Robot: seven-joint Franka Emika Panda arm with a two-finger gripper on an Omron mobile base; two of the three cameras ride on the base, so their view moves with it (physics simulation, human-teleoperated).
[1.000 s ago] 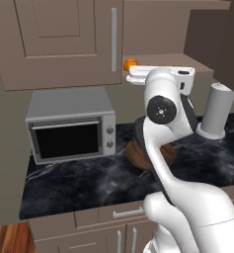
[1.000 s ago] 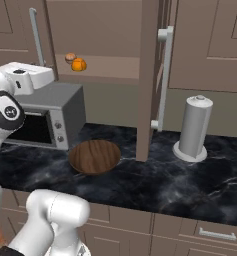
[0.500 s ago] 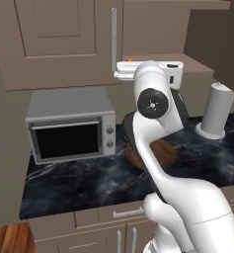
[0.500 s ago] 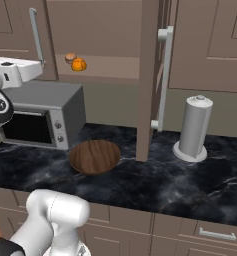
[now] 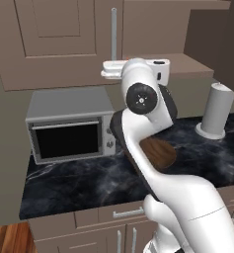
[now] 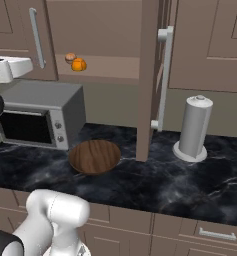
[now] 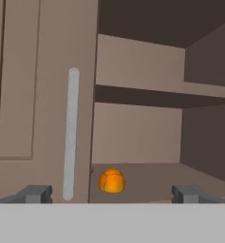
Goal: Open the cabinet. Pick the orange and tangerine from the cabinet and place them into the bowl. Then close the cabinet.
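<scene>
Looking along the hand, you see the pincer [image 7: 111, 193] spread wide, with nothing between its two dark tips, facing the open right half of the cabinet [image 7: 147, 123]. The left door is shut and its long silver handle [image 7: 70, 135] stands just left of the opening. On the lower shelf [image 7: 152, 178] lies a round orange fruit [image 7: 112, 181], near the front edge and close to the shut door.

From the right base view you can see two fruits on that shelf: a bright orange one [image 6: 79, 64] and a smaller, paler one [image 6: 69, 57] just behind it to the left; I cannot tell which is the orange and which the tangerine. The right door [image 6: 150, 80] is swung out toward you, edge-on.

On the dark marble worktop [image 6: 190, 180] the wooden bowl [image 6: 95, 156] sits empty, between the microwave [image 6: 37, 115] on the left and the grey cylinder [image 6: 194, 129] on the right.
</scene>
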